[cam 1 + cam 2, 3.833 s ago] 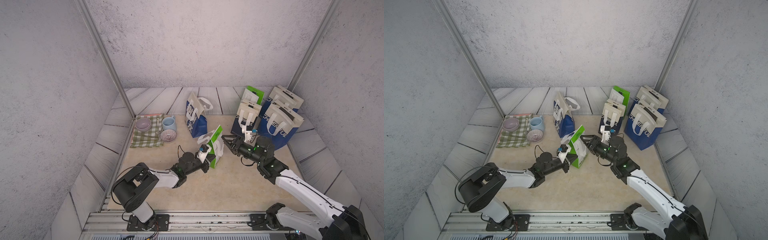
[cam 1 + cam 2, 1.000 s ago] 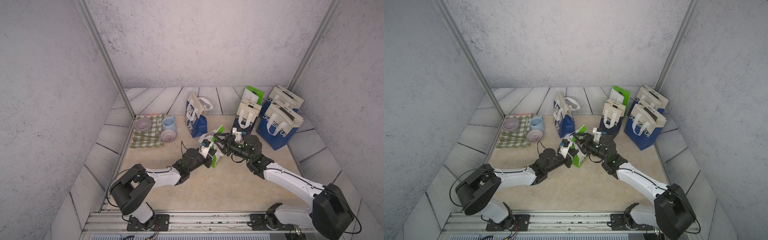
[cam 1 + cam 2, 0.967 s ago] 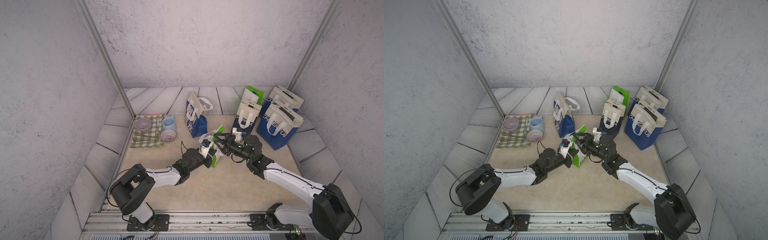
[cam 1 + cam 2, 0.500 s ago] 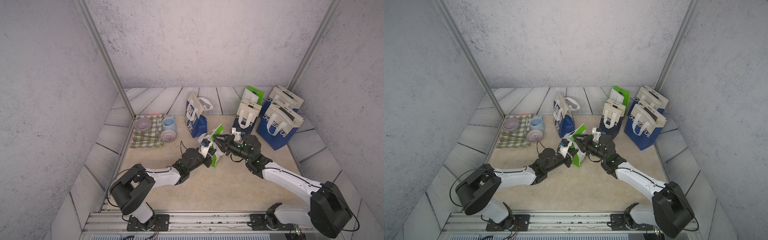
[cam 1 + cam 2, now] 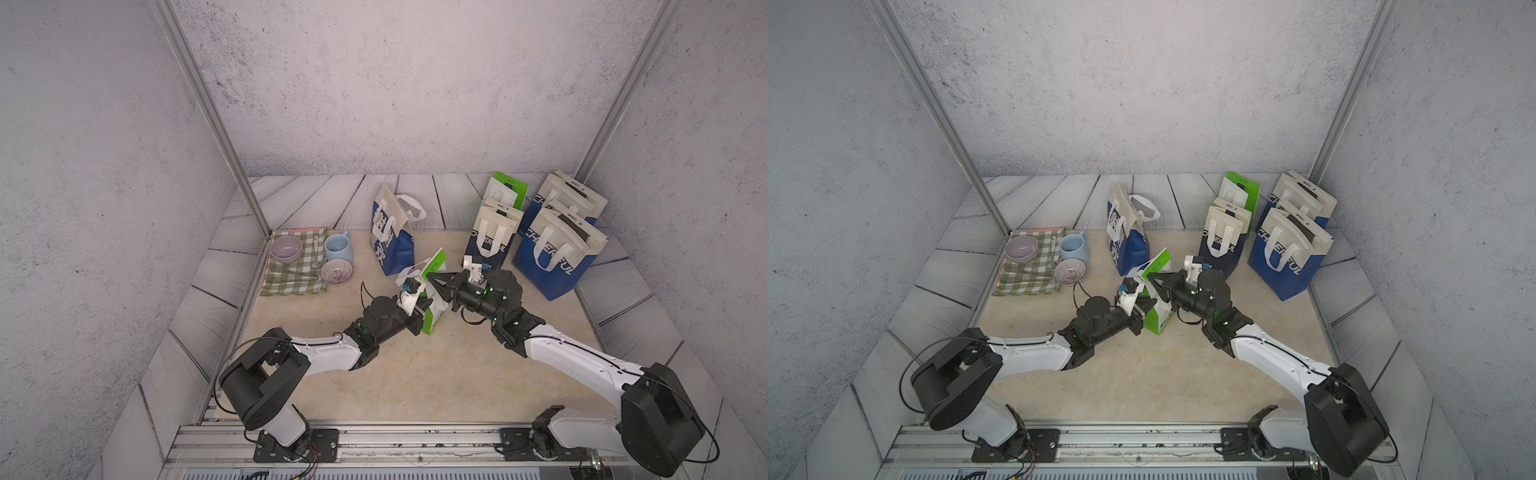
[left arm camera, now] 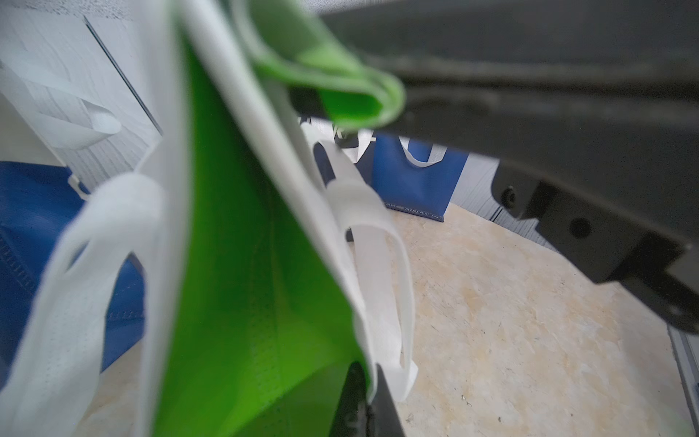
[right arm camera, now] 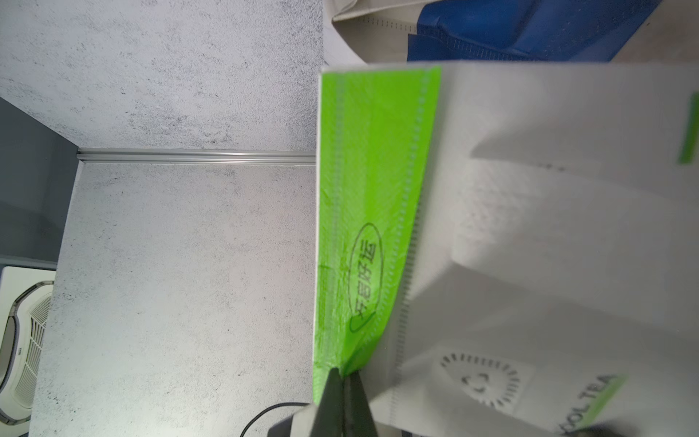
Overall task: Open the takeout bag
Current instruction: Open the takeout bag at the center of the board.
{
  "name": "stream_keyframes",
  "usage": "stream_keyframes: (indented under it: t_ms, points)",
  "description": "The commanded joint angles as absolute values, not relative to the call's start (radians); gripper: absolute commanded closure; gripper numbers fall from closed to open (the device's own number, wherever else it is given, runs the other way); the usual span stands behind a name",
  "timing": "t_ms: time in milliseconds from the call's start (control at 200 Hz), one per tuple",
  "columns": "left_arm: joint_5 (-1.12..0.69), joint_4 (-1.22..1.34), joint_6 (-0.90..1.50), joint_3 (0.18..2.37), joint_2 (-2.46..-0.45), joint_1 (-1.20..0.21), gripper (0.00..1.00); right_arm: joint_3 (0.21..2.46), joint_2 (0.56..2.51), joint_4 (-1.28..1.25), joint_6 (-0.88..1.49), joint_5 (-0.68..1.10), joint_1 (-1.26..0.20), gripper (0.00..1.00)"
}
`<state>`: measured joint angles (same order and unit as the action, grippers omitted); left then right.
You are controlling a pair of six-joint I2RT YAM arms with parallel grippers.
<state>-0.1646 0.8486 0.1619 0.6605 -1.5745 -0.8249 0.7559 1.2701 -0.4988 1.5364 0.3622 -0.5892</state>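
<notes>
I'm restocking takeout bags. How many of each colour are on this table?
Blue-and-white bags: 4
Green-and-white bags: 2
Total: 6

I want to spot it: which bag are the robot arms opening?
Look at the middle of the tan floor, in front of the blue bags. The green-and-white bag there is the only one pinched by the left gripper and right gripper.
</notes>
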Motion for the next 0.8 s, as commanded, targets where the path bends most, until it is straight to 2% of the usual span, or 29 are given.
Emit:
stream_keyframes:
  t_ms: [0,796]
  points:
    - [-0.192,0.856,0.154,0.642,-1.568,-0.828,1.00,0.780,1.223,-0.502,1.500,0.355,-0.594,1.00]
    - [-0.214,0.811,0.137,0.618,-1.520,-0.814,1.00,0.923,1.200,-0.290,1.341,0.358,-0.587,1.00]
